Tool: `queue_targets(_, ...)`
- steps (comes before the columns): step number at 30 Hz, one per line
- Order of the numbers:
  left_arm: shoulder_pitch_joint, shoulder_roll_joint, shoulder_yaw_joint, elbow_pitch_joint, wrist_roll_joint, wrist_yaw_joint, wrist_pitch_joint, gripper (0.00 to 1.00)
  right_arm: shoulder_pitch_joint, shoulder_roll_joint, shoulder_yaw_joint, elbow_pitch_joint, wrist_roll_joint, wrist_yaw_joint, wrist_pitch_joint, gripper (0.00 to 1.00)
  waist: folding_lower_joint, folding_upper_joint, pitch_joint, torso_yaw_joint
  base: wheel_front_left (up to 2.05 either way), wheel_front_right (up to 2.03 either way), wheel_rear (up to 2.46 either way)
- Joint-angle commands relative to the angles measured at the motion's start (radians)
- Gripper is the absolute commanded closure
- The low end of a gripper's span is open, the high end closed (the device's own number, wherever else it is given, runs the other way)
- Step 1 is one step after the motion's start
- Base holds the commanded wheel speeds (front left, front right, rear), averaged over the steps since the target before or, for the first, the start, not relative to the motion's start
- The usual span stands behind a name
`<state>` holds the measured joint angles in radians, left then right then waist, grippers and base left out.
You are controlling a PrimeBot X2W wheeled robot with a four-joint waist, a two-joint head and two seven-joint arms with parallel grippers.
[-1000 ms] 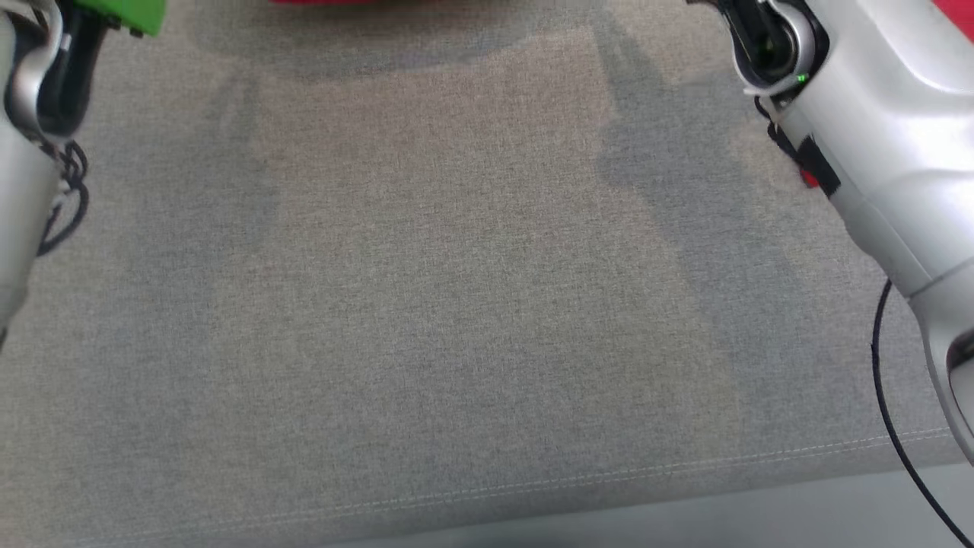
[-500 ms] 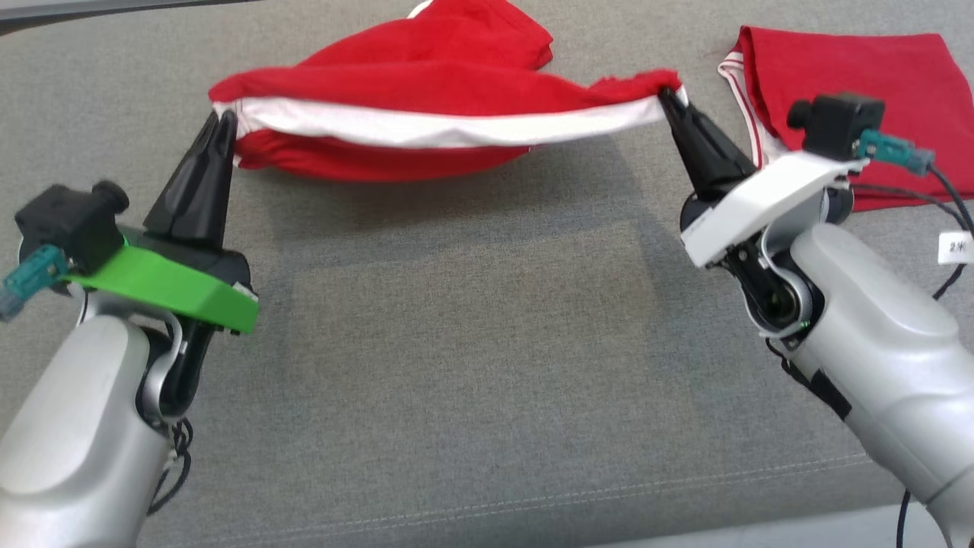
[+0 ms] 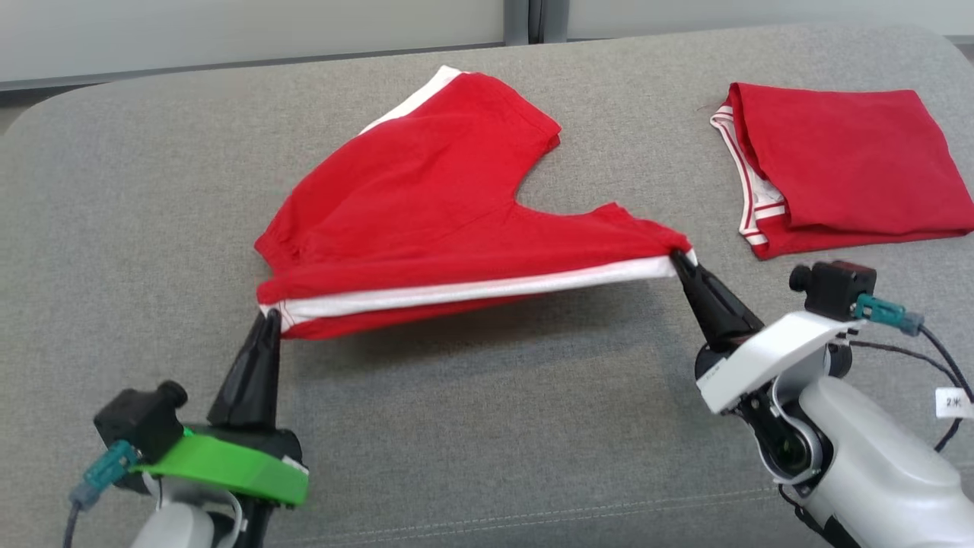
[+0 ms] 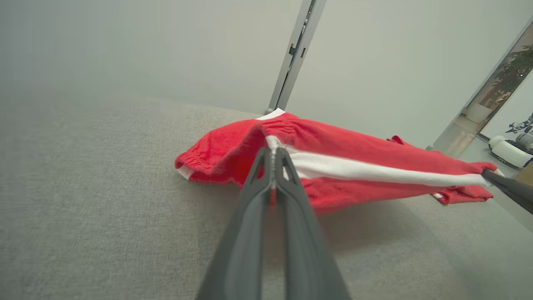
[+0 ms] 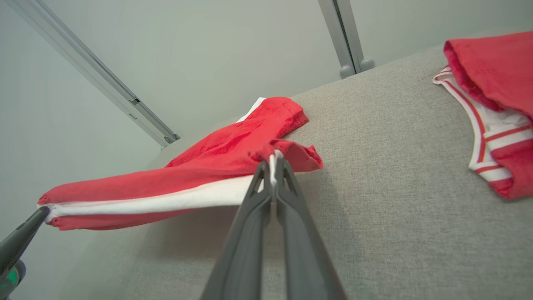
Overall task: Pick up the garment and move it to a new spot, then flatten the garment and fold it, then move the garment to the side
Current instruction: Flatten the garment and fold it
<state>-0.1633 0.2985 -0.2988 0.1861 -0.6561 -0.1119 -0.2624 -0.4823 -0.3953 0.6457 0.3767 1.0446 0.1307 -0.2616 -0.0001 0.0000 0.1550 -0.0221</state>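
**A:** Starting nearest, what is sitting at the bottom of the head view?

**B:** The 2 arms. The left gripper (image 3: pixel 268 316) is rising from a green mount (image 3: pixel 228 468), the right gripper (image 3: pixel 676 259) from a white mount (image 3: pixel 761 354). A small white tag (image 3: pixel 953 402) is hanging by the right arm's cable. Its writing is too small to read (possibly a 2 first, but I am not vouching for it).

**A:** And the claws?

**B:** Both are pinching shut on the garment (image 3: pixel 426 198). In the left wrist view the 2 dark fingers (image 4: pixel 250 233) are meeting on the corner where the white band starts. In the right wrist view the fingers (image 5: pixel 245 241) are clamping the band's other end.

**A:** How is the garment looking?

**B:** It is looking like a pair of red shorts with a white stripe down the side. That striped edge is stretching taut between the 2 grippers, lifted just off the grey cushion (image 3: pixel 494 426) and casting a shadow beneath. The rest is draping away from the robot and resting near the cushion's middle, with 1 leg reaching toward the far edge, white trim showing at its tip.

**A:** Anything beyond?

**B:** To the right, well apart, a folded red garment (image 3: pixel 845 167) with red-and-white striped trim is lying flat. Behind the cushion a pale wall (image 3: pixel 228 30) is standing, a grey post (image 3: pixel 529 21) running up it.
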Motion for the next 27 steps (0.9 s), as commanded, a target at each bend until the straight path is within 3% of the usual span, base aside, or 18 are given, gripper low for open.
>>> queue_targets(1,0.036,-0.019,0.007,0.005,0.01,-0.003,-0.002,1.0,0.037,-0.008,-0.008,-0.006,-0.005,0.0,-0.005,1.0,0.0001,0.0,-0.014,0.008,0.0,0.0,0.0)
queue_targets(10,0.161,-0.102,0.059,0.036,0.049,-0.015,-0.002,1.0,0.203,0.011,-0.024,-0.034,-0.018,0.0,-0.004,1.0,0.0001,0.0,-0.049,0.035,0.0,0.0,0.0)
queue_targets(27,0.234,-0.122,0.036,0.119,0.075,-0.019,-0.002,1.0,0.342,0.031,-0.073,-0.035,-0.078,0.0,0.019,1.0,0.0001,0.0,-0.07,0.056,0.0,0.0,0.0)
